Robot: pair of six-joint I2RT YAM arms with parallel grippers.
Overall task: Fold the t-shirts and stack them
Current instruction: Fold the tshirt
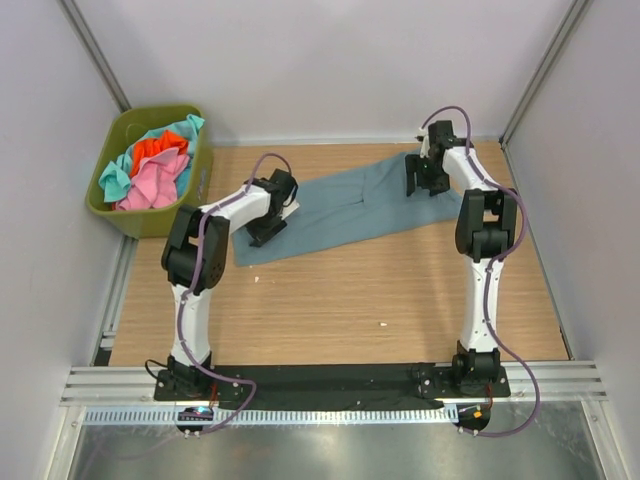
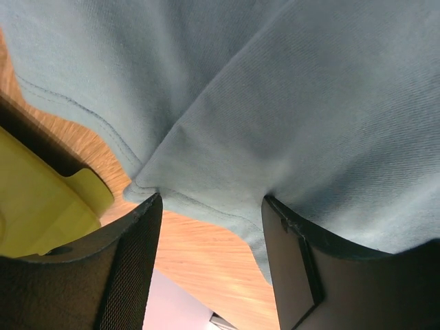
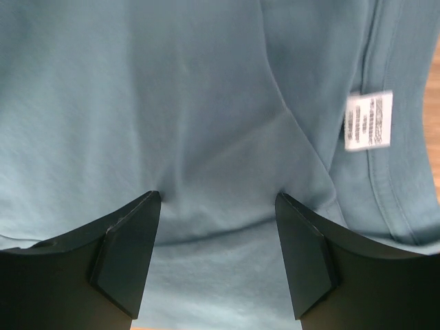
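A slate-blue t-shirt [image 1: 350,210] lies spread in a long slanted strip across the far half of the table. My left gripper [image 1: 265,235] is down on its left end, partly closed. In the left wrist view the fingertips [image 2: 148,206] touch the cloth [image 2: 275,103], and the shirt's hemmed edge runs between them over bare wood. My right gripper [image 1: 418,185] is down on the right end, open. In the right wrist view both tips press into the cloth [image 3: 206,103], and a low wrinkle lies between them. A white label [image 3: 368,120] shows near the hem.
An olive-green bin [image 1: 150,222] stands at the far left, close to my left arm, and holds pink [image 1: 150,185], orange-red [image 1: 160,150] and turquoise [image 1: 115,180] t-shirts. White walls close in the table on three sides. The bin's wall [image 2: 34,199] is close beside my left fingers.
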